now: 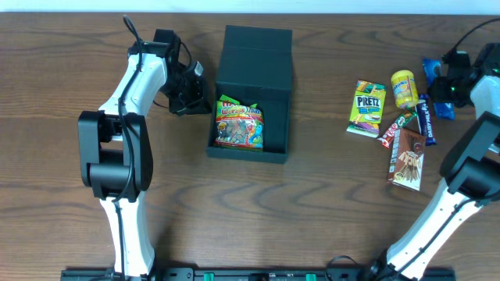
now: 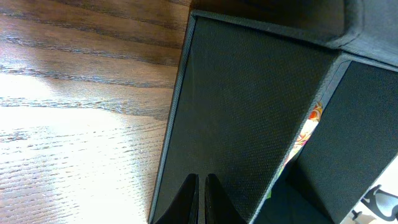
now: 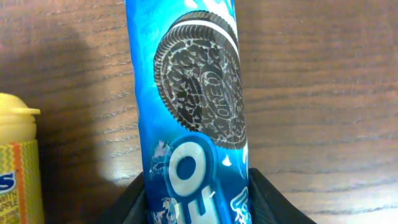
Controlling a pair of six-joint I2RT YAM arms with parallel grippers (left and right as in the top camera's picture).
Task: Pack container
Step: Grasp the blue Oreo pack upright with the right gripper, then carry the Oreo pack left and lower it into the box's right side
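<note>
1. Room first: the table (image 1: 312,218) is bare wood in front of the container (image 1: 251,78), and again in the strip between it and the snacks on my right.
2. The container sits mid-table, toward the far edge, lid flap laid back. A gummy packet (image 1: 240,125) lies in its left part.
3. My left pincer (image 2: 200,198) has its fingers pressed together, holding nothing. The tips point at the container's outer left wall, but I cannot tell if they touch it.
4. Over on the right it's crowded: Pretz box (image 1: 367,108), yellow canister (image 1: 403,87) and brown biscuit box (image 1: 407,160) lie close together, near the table's right edge.
5. My right pincer (image 3: 199,208) straddles the Oreo packet (image 3: 186,93), one finger hard against each long edge, with the canister just beside it. Whether it is truly clamped on, I cannot tell.
</note>
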